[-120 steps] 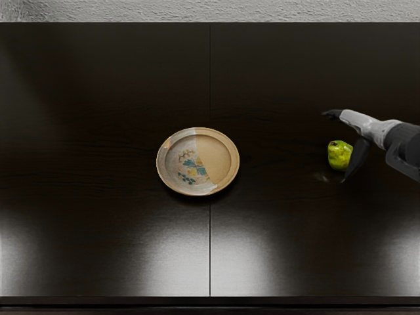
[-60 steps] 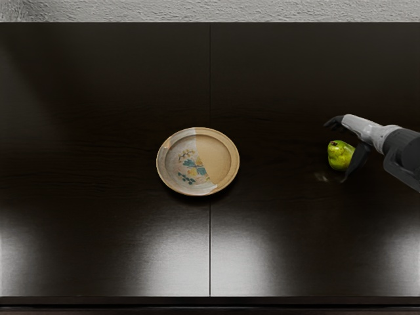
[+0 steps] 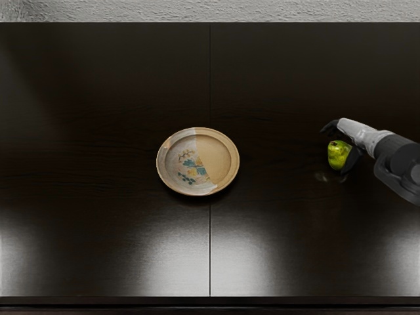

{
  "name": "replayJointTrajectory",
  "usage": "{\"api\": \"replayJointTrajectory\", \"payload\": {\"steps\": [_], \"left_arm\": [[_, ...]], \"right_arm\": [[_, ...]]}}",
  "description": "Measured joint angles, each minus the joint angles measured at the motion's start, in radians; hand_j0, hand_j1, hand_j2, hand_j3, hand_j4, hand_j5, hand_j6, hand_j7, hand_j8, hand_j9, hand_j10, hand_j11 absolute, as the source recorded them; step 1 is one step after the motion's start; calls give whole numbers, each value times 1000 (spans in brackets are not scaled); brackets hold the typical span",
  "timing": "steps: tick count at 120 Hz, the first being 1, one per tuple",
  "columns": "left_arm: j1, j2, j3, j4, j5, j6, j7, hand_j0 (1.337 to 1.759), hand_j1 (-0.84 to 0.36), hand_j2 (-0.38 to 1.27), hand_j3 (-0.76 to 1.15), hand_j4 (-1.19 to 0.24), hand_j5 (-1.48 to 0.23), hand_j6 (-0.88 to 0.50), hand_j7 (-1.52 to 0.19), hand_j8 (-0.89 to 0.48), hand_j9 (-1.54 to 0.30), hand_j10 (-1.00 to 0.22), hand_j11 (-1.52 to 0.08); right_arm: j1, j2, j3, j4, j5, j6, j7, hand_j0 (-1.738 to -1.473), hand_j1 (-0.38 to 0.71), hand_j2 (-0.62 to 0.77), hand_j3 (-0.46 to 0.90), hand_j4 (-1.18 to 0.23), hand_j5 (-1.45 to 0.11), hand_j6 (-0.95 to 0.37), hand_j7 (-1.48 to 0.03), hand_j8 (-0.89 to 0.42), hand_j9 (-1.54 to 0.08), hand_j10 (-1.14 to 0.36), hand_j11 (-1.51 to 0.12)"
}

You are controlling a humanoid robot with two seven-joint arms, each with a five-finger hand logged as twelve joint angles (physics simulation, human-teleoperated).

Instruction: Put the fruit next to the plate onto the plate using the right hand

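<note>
A small green fruit (image 3: 338, 153) sits on the dark table, well to the right of the plate. My right hand (image 3: 341, 146) comes in from the right edge and wraps around the fruit: dark fingers (image 3: 331, 126) curl over its top and far side, another closes in from below right. The fruit rests on the table inside this grasp. A tan round plate (image 3: 217, 155) with a blue and yellow floral pattern lies near the middle of the table, with nothing on it. My left arm is out of sight.
The dark glossy table (image 3: 98, 216) spans the whole view, with a vertical seam down its middle. A pale wall strip (image 3: 197, 10) runs along the far edge.
My right hand has shifted a little left and its fingers have closed from a wide spread around the fruit. The fruit and the plate have stayed put.
</note>
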Motion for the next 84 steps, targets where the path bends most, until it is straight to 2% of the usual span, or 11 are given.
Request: {"api": "replayJointTrajectory", "payload": {"steps": [84], "left_arm": [[0, 0, 0, 0, 0, 0, 0, 1658, 349, 0, 0, 0, 0, 0, 0, 0, 0, 0, 0]], "right_arm": [[-34, 2, -23, 19, -31, -80, 0, -1658, 38, -60, 0, -330, -424, -332, -423, -331, -424, -330, -423]]}}
